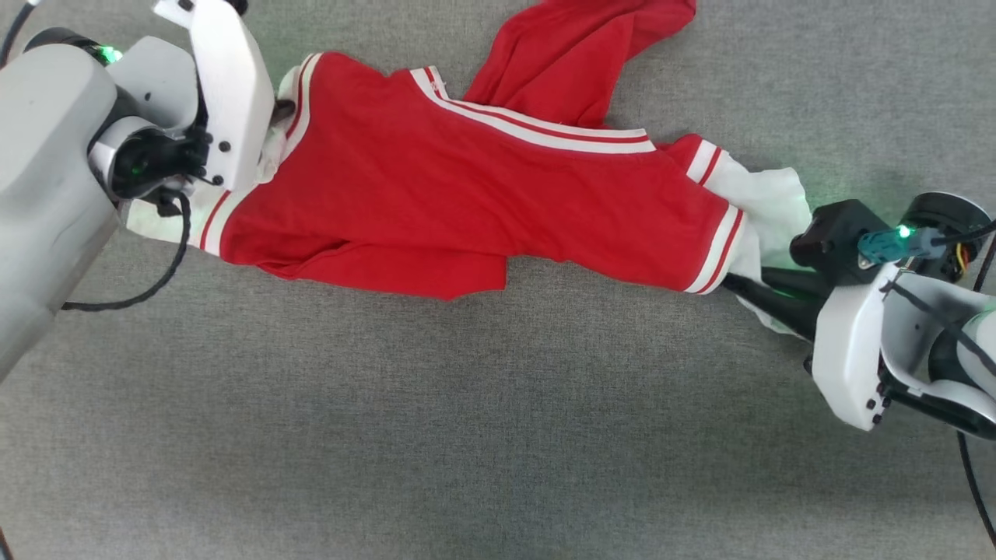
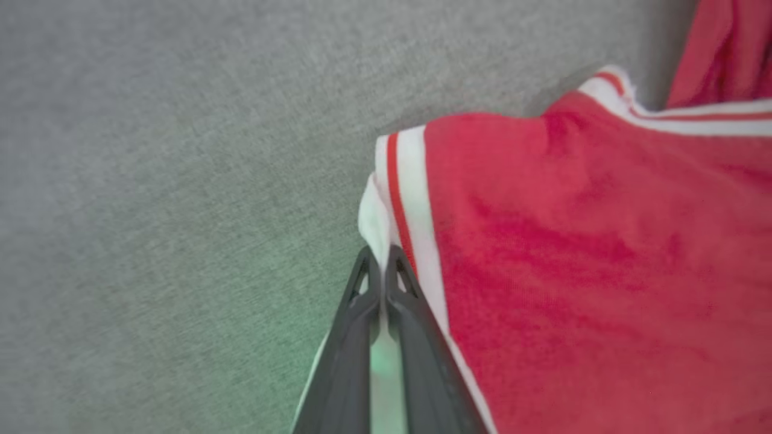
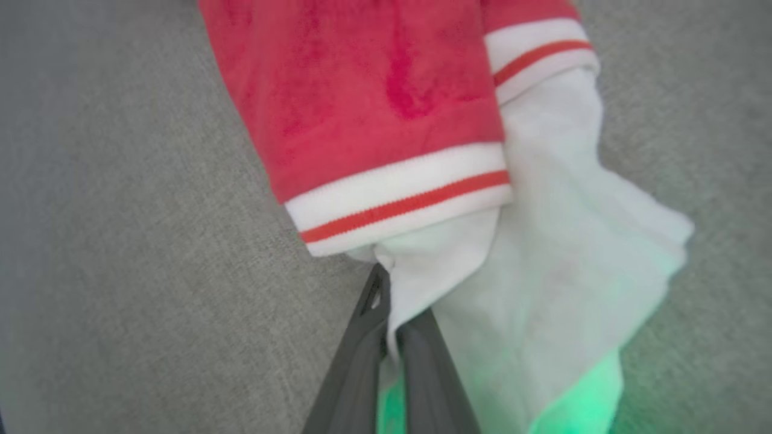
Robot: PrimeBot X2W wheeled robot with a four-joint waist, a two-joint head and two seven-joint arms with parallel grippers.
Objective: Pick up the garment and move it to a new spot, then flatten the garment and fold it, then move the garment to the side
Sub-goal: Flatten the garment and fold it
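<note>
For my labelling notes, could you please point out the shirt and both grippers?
shirt (image 1: pixel 467 202), head view, middle of the red body.
left gripper (image 2: pixel 381 258), left wrist view, between the jaws' tips.
right gripper (image 3: pixel 391 298), right wrist view, between the jaws' tips.

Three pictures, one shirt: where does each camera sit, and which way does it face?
Head view: on the robot's head, facing down at the bright red soft jersey shirt with white sleeves on the grey cloth surface; the left arm and right claw show.
Left wrist view: on the left wrist, facing along the left claw, shut on a white sleeve edge.
Right wrist view: on the right wrist, facing along the right claw, shut on the other white sleeve.
Shared: head and right wrist views both show the right claw.
</note>
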